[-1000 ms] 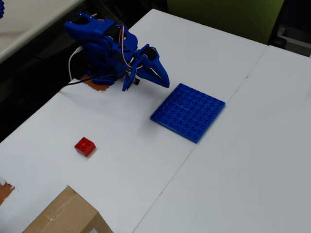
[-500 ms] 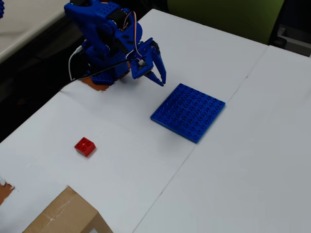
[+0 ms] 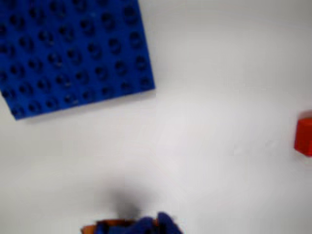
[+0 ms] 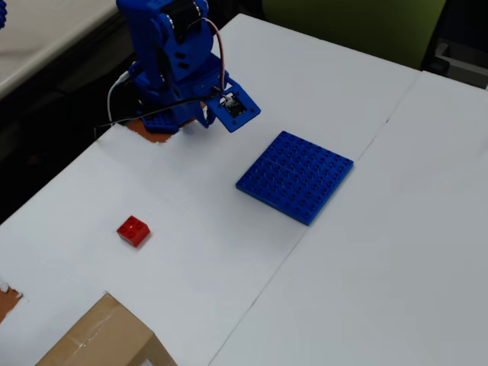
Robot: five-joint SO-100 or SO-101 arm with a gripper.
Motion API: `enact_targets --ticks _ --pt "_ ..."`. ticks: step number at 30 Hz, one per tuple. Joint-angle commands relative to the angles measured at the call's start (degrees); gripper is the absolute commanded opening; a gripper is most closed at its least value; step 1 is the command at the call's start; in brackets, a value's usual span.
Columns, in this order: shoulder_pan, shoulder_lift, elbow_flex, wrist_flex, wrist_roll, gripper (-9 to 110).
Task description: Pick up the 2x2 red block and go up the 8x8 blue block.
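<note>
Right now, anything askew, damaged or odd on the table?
Nothing stands out. The red block sits flat on the white table, intact and clear of everything. The blue plate lies flat too, lined up with the table edges. A cardboard box pokes in at the bottom edge of the overhead view.

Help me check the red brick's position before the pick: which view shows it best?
The overhead view: the 2x2 red block is whole, studs up, alone on the white table. The wrist view catches only a blurred piece cut off at its right edge.
</note>
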Motion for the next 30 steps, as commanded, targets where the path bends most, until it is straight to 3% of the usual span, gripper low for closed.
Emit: enact_targets --ticks 1,10,30 --pt "6.3 -1.8 -5.4 3.3 -15.1 0" --pt "18.6 -7.8 -5.9 -0.4 -35.5 3" --pt "30.1 -24.8 -17.7 -9.1 -54.3 3"
